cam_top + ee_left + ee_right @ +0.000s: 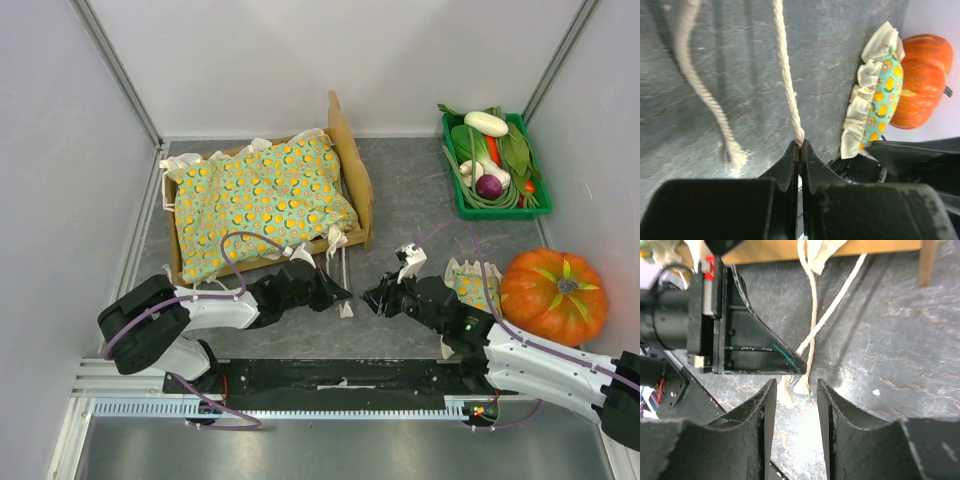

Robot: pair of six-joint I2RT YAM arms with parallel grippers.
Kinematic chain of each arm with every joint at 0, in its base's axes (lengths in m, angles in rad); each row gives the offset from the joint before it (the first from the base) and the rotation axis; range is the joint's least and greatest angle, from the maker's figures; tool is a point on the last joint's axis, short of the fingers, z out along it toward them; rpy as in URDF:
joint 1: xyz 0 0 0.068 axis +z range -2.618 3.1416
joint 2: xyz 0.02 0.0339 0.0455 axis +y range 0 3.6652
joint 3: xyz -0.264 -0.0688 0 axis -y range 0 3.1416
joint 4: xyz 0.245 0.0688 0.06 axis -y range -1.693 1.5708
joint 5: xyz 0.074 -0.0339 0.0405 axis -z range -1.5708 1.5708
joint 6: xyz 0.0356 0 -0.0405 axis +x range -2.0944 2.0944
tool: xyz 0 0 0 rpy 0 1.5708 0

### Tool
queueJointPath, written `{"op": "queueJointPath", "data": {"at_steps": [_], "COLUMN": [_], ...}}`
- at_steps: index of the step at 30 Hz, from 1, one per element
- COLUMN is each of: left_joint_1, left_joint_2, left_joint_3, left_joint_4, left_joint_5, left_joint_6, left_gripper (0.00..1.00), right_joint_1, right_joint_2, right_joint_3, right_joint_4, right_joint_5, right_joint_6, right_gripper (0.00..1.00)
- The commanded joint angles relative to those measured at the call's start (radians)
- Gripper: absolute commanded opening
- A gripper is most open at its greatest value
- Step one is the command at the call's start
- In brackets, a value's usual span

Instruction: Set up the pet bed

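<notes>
The pet bed (pixel 352 160) stands at the back left, with its light-wood headboard on the right. A green orange-dotted blanket (pixel 260 195) covers its base. Cream ropes (pixel 346 268) hang from its near right corner onto the table. My left gripper (pixel 340 293) is shut on one rope (pixel 787 75); a second rope (pixel 700 95) lies loose beside it. My right gripper (pixel 376 298) is open and empty, facing the left gripper (pixel 752 345), with the rope ends (pixel 802 385) just beyond its fingertips (pixel 769 390). The bed's wooden side rail (pixel 840 247) shows at the top of the right wrist view.
The small matching ruffled pillow (pixel 468 284) lies against an orange pumpkin (pixel 555 295) at the right; both show in the left wrist view, pillow (pixel 875 95) and pumpkin (pixel 922 75). A green tray (pixel 452 180) of toy vegetables sits at the back right. White walls enclose the grey table.
</notes>
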Motion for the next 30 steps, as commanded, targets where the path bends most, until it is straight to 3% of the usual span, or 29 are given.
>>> {"op": "queueJointPath", "data": {"at_steps": [1,8,15,30], "left_joint_1": [0.010,0.010,0.011,0.013], "left_joint_2": [-0.031,0.000,0.000,-0.003], "left_joint_3": [-0.016,0.000,0.007,0.039], "left_joint_4": [-0.064,-0.071,-0.115,-0.155], "left_joint_5": [-0.058,-0.067,-0.089,-0.095], "left_joint_6": [0.042,0.077,0.095,0.146], "left_gripper": [0.02,0.02,0.02,0.02], "right_joint_1": [-0.006,-0.031,-0.055,-0.065], "right_joint_2": [-0.040,0.275,0.551,0.723], "right_joint_3": [0.067,0.254,0.369,0.419], "right_joint_4": [-0.095,-0.034,0.156,0.344], "right_joint_5": [0.126,0.064,0.009,0.035], "right_joint_6": [-0.036,-0.068,-0.077,-0.109], "right_gripper": [0.45,0.36,0.40,0.45]}}
